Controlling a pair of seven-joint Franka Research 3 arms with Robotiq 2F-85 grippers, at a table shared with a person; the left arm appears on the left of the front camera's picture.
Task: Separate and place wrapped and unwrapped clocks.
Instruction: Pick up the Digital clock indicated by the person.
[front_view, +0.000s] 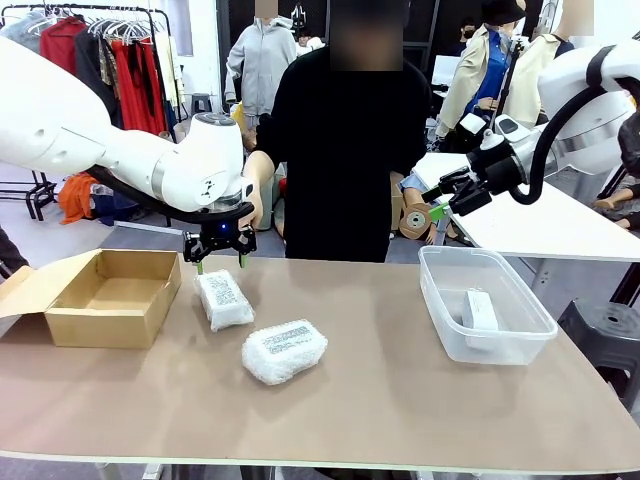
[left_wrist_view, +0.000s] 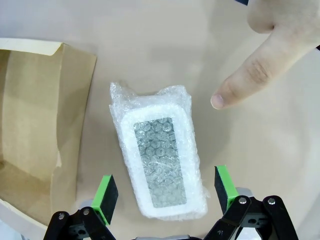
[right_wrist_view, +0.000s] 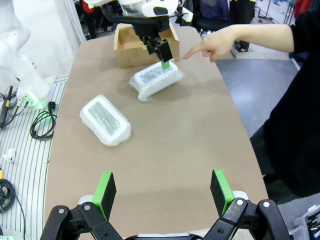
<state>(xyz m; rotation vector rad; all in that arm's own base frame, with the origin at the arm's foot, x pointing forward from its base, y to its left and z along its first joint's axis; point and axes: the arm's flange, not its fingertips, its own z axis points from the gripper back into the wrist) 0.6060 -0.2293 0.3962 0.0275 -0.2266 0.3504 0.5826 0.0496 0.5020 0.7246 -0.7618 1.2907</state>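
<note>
Bubble-wrap takes the left half of the front view. The far wrapped clock (front_view: 224, 300) lies left of centre on the table (front_view: 390, 400), label up. The left hand (front_view: 221, 262) hovers right over its far end, jaws spread wide. In the left wrist view the green pads sit on either side of the bundle, gripping nothing.

The near wrapped clock (front_view: 284, 351) sits lower and to the right, apart from the first and closer to the bottom edge. The cardboard box (front_view: 110, 322) stands at the left edge with its flaps open, near the far bundle.

The person (front_view: 345, 150) in black stands at top centre behind the table. Their pointing finger (left_wrist_view: 240, 85) aims at the tabletop just beside that far bundle, upper right in the left wrist view.

Over on the right, the bare white clock (front_view: 479, 310) lies inside the clear tub (front_view: 500, 348). The right hand (front_view: 437, 210) hangs in the air above the tub's far edge, jaws open and holding nothing.
</note>
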